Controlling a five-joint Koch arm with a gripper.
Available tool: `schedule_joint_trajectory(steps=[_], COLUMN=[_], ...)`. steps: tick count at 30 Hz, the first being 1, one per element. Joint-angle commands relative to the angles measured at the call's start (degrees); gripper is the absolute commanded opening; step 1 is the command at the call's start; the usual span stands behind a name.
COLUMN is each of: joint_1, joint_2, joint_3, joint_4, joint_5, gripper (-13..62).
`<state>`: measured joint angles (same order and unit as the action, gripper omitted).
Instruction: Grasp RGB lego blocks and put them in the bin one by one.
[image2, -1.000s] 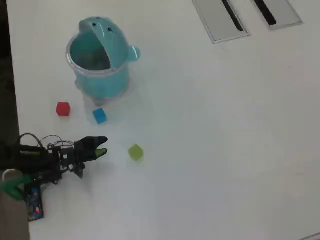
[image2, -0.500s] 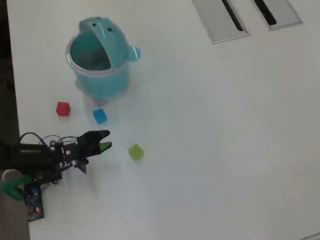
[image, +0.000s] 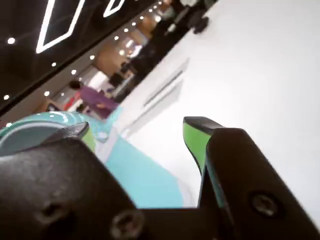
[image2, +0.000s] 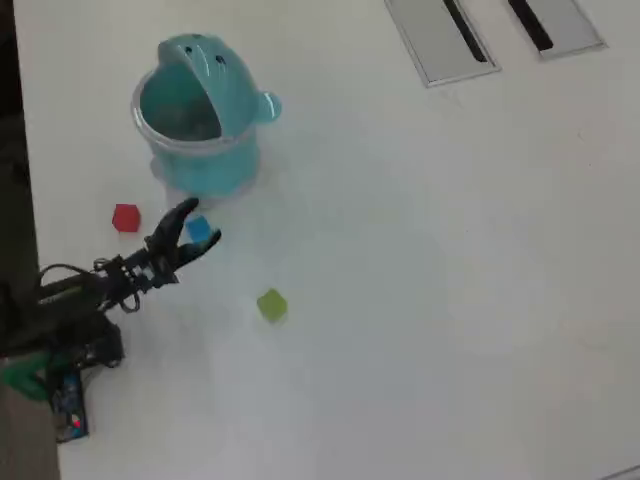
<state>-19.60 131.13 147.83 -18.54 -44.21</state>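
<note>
In the overhead view we find the gripper (image2: 197, 223) spread open, its two tips bracketing the blue block (image2: 201, 229), which lies on the table just below the teal bin (image2: 205, 150). Red block (image2: 126, 217) lies left, yellow-green block (image2: 271, 305) lower right.

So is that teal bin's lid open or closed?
Open: in the overhead view the bin shows its hollow inside, with the domed lid flipped back.
</note>
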Motion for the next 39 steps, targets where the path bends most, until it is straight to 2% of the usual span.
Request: schedule_joint_trajectory(steps=[1, 19, 24, 32, 39], joint_1=[-2.7, -23.0, -37.4, -47.7, -51.2], joint_2=[4.3, 4.5, 4.5, 3.3, -5.5], joint_3=[-6.7, -18.7, -21.0, -22.2, -24.6], joint_4=[4.2, 40.2, 52.6, 55.7, 51.9], joint_5=[-7.4, -37.5, -48.3, -53.4, -54.5], gripper=[33.6, 35.2, 33.8, 32.7, 32.2])
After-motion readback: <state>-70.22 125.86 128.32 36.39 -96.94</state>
